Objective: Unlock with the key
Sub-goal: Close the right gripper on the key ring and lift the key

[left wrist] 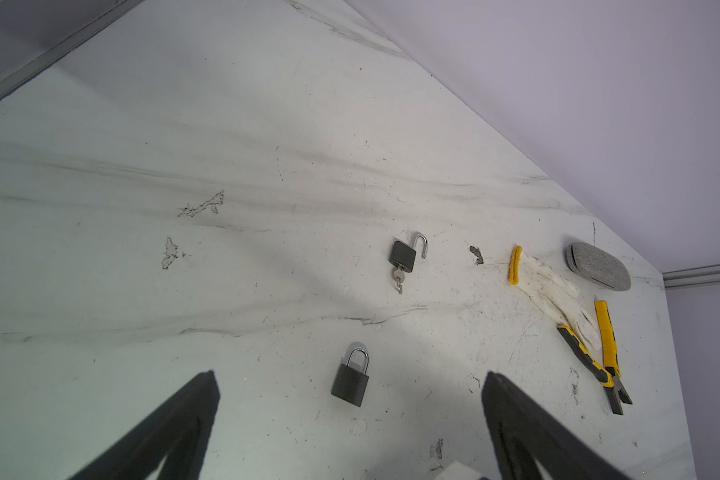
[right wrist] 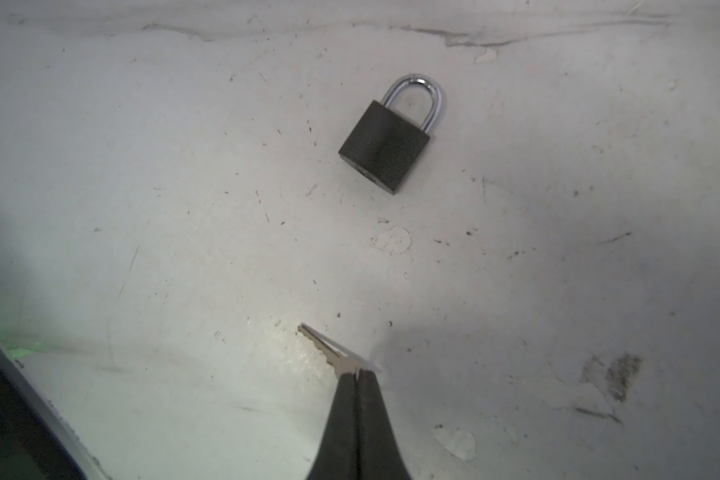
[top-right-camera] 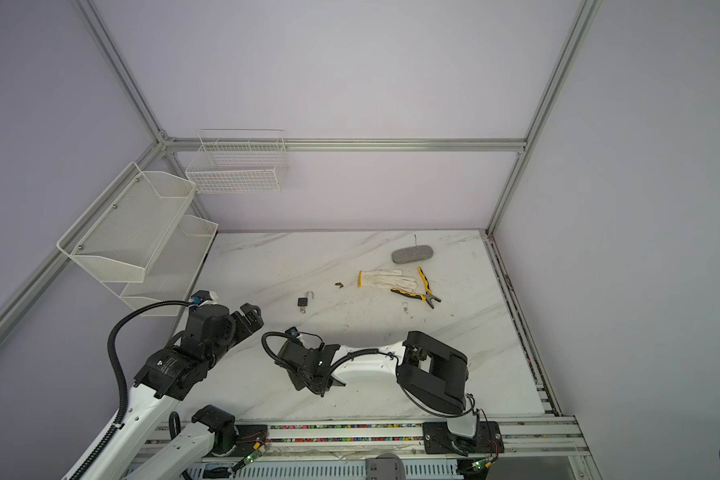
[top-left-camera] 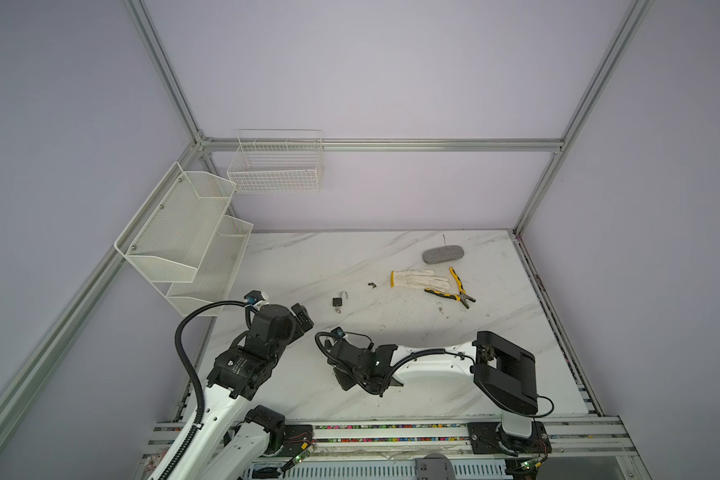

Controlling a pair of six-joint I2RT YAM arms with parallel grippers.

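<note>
**Key pinched, padlock loose on the worktop**

The right tool is pressed together on the bow of the key. The blade angles away from the shut padlock, which lies flat just ahead and apart from it. The left tool hangs spread wide, gripping nothing.

Likely trouble: with nothing bracing that padlock, a push at its keyway may simply slide it across the smooth surface. So narrow a grip may also let the key swivel.

The scuffed, marble-patterned worktop also carries an open padlock at ten o'clock of centre. A glove, pliers and grey case lie at one o'clock. Lilac walls in an aluminium frame bear a mesh rack and wire basket at ten and eleven o'clock.
</note>
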